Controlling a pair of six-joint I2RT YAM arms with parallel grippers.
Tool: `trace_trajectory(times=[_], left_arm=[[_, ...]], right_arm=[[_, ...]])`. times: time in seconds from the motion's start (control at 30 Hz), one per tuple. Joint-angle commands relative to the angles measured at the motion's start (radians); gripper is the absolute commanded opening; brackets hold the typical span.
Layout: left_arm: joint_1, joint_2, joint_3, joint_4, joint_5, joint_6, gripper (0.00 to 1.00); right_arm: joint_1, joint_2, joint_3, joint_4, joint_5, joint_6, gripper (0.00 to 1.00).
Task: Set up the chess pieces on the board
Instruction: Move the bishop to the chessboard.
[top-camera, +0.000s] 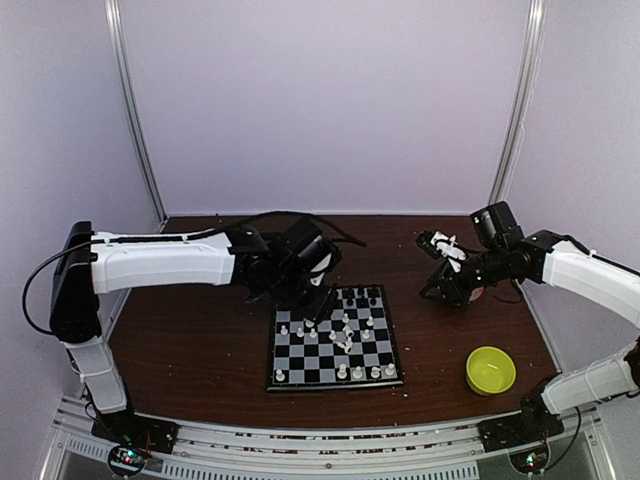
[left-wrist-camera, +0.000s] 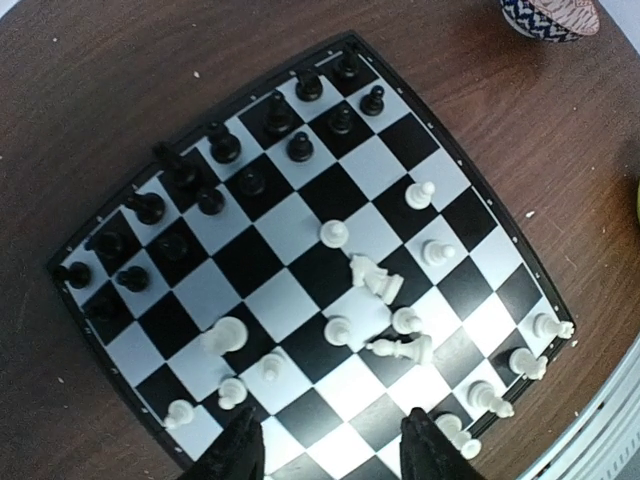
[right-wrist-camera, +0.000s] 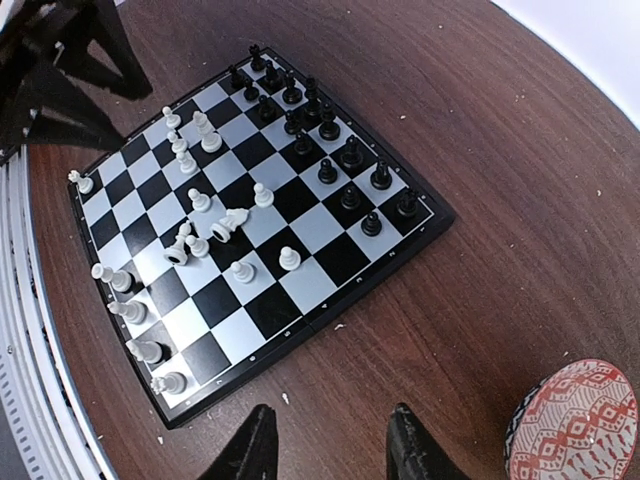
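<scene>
Fallen white pieces (left-wrist-camera: 378, 280) clog the board's (left-wrist-camera: 282, 296) middle — black ranks (left-wrist-camera: 210, 200) packed.

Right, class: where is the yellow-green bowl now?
In the top view the yellow-green bowl sits on the table at front right, just right of the board, apart from it.

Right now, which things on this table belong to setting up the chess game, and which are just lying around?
For the job: small black-and-grey checkered chessboard; tiny white plastic chess pieces; tiny black plastic chess pieces.
Lying about: round red-patterned bowl; round yellow-green bowl.
</scene>
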Motion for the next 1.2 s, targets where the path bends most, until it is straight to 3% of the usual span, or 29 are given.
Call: trace_trajectory(times=[0.0, 0.37, 0.53, 0.7, 1.17], left_arm=[[-0.066, 0.080, 0.106, -0.052, -0.061, -0.160, 0.48], [-0.096, 0.195, 0.163, -0.071, -0.072, -0.291, 0.61], [-0.104, 0.245, 0.190, -0.080, -0.059, -0.302, 0.61], [-0.105, 0.333, 0.297, -0.196, -0.084, -0.295, 0.60], [-0.116, 0.390, 0.329, -0.198, -0.069, -0.274, 0.59]], right_arm=[[-0.009, -0.049, 0.019, 0.018, 0.030, -0.025, 0.37], [-0.010, -0.103, 0.004, 0.019, 0.026, -0.035, 0.37], [-0.010, -0.103, 0.004, 0.011, 0.024, -0.043, 0.37], [-0.010, -0.104, 0.005, 0.008, 0.017, -0.046, 0.37], [-0.010, -0.090, 0.012, -0.009, 0.004, -0.057, 0.37]])
